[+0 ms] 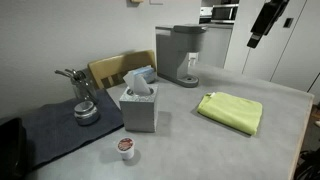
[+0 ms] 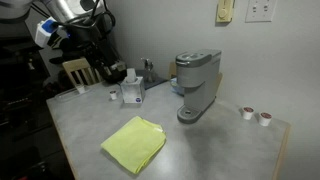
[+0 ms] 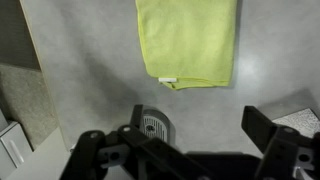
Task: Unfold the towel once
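The towel (image 1: 232, 110) is a bright yellow-green cloth lying folded flat on the grey table, to the right of the tissue box. It also shows in an exterior view (image 2: 135, 143) and at the top of the wrist view (image 3: 188, 40), with a small white tag on its near edge. My gripper (image 3: 200, 125) is open and empty, high above the table and clear of the towel. In an exterior view it hangs at the top right (image 1: 268, 22).
A tissue box (image 1: 138, 105) (image 2: 132, 92) stands mid-table. A grey coffee machine (image 1: 181, 52) (image 2: 197, 85) is behind the towel. A coffee pod (image 1: 126, 147) lies near the front edge. A dark mat (image 1: 60, 125) holds a metal utensil holder (image 1: 82, 100). A chair (image 1: 115, 68) stands behind.
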### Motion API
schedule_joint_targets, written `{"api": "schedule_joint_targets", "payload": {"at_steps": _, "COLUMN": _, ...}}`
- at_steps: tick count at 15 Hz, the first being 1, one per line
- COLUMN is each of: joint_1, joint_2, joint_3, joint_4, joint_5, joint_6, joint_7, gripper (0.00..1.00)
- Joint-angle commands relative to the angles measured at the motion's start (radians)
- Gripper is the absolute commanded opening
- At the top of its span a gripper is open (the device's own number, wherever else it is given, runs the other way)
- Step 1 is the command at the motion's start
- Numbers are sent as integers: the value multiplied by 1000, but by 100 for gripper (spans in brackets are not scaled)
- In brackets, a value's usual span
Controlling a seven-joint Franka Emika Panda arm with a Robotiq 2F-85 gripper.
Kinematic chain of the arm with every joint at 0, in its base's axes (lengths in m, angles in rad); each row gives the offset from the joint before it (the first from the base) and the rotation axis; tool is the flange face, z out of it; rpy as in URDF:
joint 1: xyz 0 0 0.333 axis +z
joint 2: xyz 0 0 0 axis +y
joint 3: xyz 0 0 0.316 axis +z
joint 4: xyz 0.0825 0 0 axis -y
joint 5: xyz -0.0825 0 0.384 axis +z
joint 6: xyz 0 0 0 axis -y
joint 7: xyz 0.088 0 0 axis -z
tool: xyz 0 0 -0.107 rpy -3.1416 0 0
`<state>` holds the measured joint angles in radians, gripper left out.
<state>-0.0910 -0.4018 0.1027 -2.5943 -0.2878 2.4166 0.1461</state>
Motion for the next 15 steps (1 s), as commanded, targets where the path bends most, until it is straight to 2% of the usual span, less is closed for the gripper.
{"api": "schedule_joint_targets", "payload": {"at_steps": 1, "joint_1": 9, "joint_2": 0, "joint_3": -9, "joint_4": 1, "joint_5": -4, "joint_6": -3, "joint_7": 3, "gripper": 100}}
{"api": "schedule_joint_targets", "payload": {"at_steps": 10, "joint_1": 9, "joint_2": 0, "joint_3": -9, "joint_4": 1, "joint_5": -4, "joint_6": -3, "joint_7": 3, "gripper": 100}}
{"api": "schedule_joint_targets", "payload": {"at_steps": 15, "joint_1": 26, "joint_2": 14, "joint_3": -39, "joint_4": 1, "joint_5": 21, "joint_6": 7, "joint_7": -48, "gripper": 100}}
